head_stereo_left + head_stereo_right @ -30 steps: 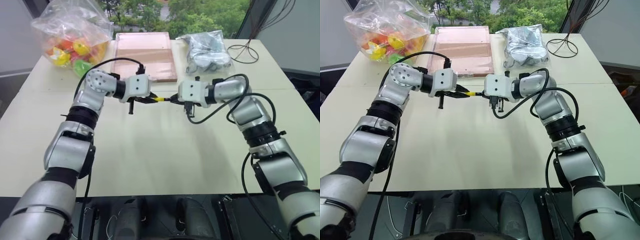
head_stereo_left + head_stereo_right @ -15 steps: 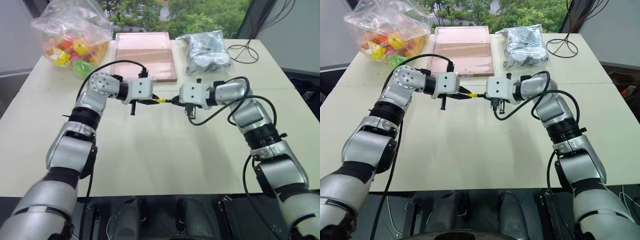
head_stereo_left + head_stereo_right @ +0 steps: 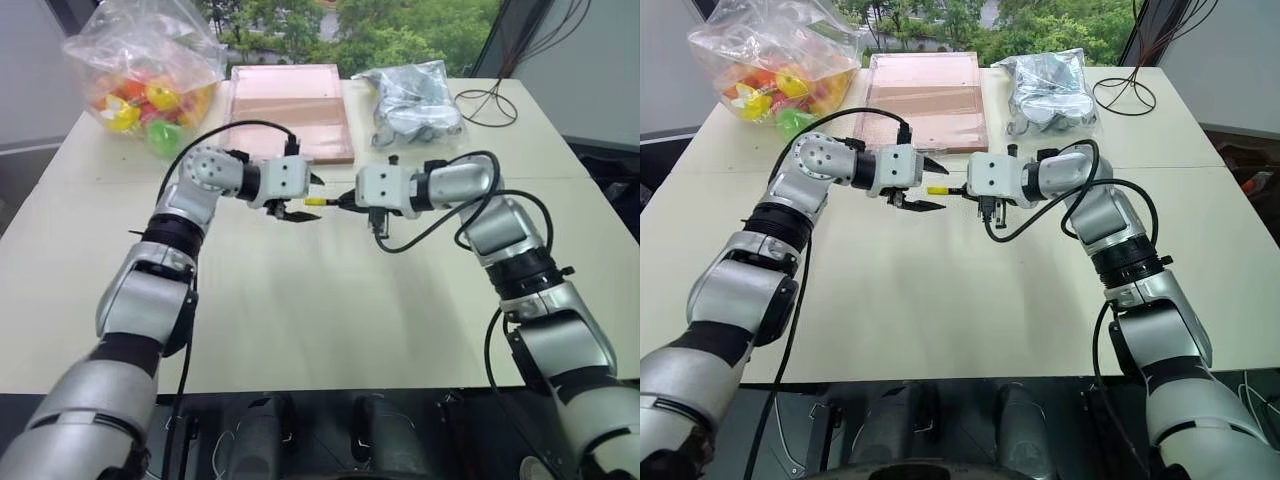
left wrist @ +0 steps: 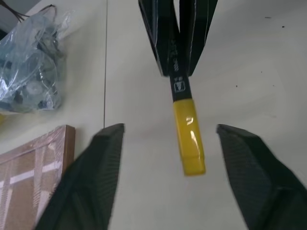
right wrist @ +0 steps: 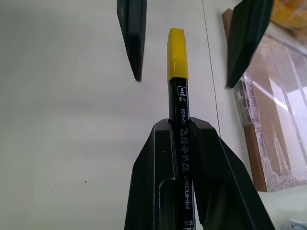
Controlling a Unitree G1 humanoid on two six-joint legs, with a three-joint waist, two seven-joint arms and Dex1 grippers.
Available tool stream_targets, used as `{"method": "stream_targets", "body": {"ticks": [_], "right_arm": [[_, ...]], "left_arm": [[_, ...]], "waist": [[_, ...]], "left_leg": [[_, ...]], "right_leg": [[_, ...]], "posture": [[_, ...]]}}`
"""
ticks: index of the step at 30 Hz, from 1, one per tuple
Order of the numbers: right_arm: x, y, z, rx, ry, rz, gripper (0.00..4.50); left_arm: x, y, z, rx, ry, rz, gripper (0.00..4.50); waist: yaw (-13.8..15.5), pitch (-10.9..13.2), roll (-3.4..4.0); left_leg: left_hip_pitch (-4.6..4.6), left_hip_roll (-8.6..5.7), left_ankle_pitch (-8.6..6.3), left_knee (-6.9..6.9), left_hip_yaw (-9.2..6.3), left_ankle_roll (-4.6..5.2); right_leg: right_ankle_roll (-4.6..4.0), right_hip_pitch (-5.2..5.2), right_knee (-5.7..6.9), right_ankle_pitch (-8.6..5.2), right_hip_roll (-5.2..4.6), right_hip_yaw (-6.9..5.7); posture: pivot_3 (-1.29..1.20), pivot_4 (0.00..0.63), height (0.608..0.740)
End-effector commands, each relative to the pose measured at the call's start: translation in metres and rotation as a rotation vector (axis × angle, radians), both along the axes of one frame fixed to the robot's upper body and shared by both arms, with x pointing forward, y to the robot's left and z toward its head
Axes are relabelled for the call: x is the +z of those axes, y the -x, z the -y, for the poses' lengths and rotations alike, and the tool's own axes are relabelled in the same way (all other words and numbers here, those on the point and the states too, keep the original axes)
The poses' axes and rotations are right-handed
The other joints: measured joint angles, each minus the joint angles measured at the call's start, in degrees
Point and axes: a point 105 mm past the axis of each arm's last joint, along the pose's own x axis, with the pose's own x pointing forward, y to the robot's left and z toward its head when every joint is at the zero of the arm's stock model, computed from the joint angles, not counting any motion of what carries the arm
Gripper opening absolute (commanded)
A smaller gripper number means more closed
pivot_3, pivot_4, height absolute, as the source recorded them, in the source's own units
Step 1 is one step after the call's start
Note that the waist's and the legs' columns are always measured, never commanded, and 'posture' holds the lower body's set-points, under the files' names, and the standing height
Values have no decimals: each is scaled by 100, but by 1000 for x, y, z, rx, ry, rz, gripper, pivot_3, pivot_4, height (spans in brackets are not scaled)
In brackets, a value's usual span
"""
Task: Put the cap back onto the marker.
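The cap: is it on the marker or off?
On: the cap sits on the marker's end, between the left gripper's spread fingers.

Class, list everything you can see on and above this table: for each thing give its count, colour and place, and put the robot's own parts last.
marker: one, black, held above the table's middle by the right gripper.
cap: one, yellow, seated on the marker's end, between the left gripper's open fingers.
toy bag: one, clear, bright toys, far left corner.
board: one, pinkish-brown, far middle.
parts bag: one, clear, grey contents, right of the board.
cables: one black loop, far right.
table: one, cream.
left gripper: open.
right gripper: shut on the marker.
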Motion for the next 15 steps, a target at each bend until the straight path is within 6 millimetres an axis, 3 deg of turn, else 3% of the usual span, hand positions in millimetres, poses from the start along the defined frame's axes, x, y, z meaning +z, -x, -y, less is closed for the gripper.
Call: {"method": "stream_targets", "body": {"ticks": [1,5,8,11,15], "right_arm": [[1,-10,30,-98,34,29,0],[0,-24,64,-258,10,60,0],[5,-37,104,-481,-136,92,0],[13,-30,129,-641,-387,38,0],[-11,-14,138,-748,-466,-105,0]], "left_arm": [[39,-9,-17,75,76,78,3331],[51,-9,-39,131,117,54,3331],[49,-3,-63,184,169,-6,3331],[49,0,-85,285,319,82,3331],[39,-10,-108,591,618,44,3331]], "waist": [[-7,0,0],[-30,0,-1],[-37,1,0],[-24,0,1],[3,0,-1]], "left_leg": [[0,0,0,0,0,0],[1,0,0,-3,0,0],[1,0,0,-4,2,-1],[2,1,1,-7,1,-1],[2,0,1,2,-3,-1]], "right_leg": [[0,0,-1,0,0,0],[0,-1,-1,0,0,0],[0,-2,0,0,0,1],[0,-1,-1,-1,0,6],[2,4,2,0,0,6]], "posture": [[0,150,740],[0,150,740],[0,150,740],[0,150,740],[0,150,740]]}}
